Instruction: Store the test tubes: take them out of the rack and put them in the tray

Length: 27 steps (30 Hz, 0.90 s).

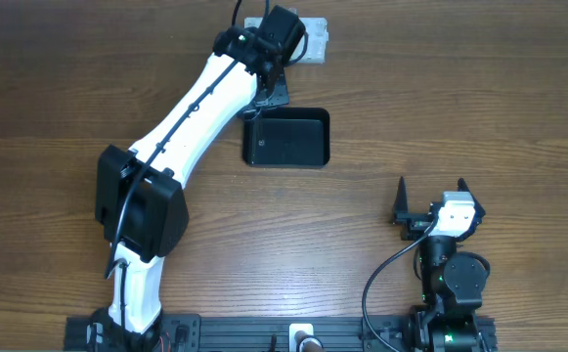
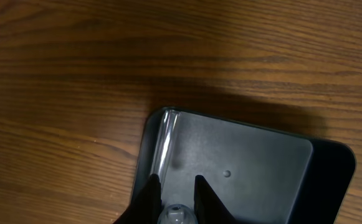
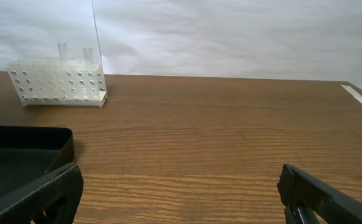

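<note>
One test tube (image 2: 165,144) lies along the side wall of the black tray (image 2: 261,168). Its capped end sits between the jaws of the left gripper (image 2: 177,182), which are clamped on it. Two more tubes (image 3: 88,55) stand upright in the white rack (image 3: 59,84) just past the tray. The right gripper (image 1: 430,198) is spread wide over the wooden table (image 1: 499,98), well apart from the tray.

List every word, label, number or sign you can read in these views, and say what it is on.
None: no readable print shows on the tray, the rack, the test tube lying in the tray, or the table.
</note>
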Available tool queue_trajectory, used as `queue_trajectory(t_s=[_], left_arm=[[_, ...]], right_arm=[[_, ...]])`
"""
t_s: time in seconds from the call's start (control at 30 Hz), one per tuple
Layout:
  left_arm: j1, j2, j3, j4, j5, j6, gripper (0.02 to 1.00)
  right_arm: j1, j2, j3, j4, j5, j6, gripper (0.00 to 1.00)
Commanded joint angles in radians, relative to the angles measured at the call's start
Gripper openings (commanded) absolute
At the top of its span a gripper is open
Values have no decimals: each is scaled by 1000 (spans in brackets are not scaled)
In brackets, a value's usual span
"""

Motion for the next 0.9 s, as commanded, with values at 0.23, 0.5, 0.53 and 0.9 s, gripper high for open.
queue_trajectory(t_s=[0.23,0.5,0.53,0.9], left_arm=[[-5,84,6,36,13,-10,132],[-5,125,6,46,14,-10,150],[-5,130,6,49,14,-10,152],[-3,106,6,98,-77,-10,503]], right_arm=[[-5,-10,-6,-3,-5,-5,991],[-5,-10,-6,-3,-5,-5,993],[-5,-10,-6,-3,-5,-5,991],[-5,-10,-6,-3,-5,-5,993]])
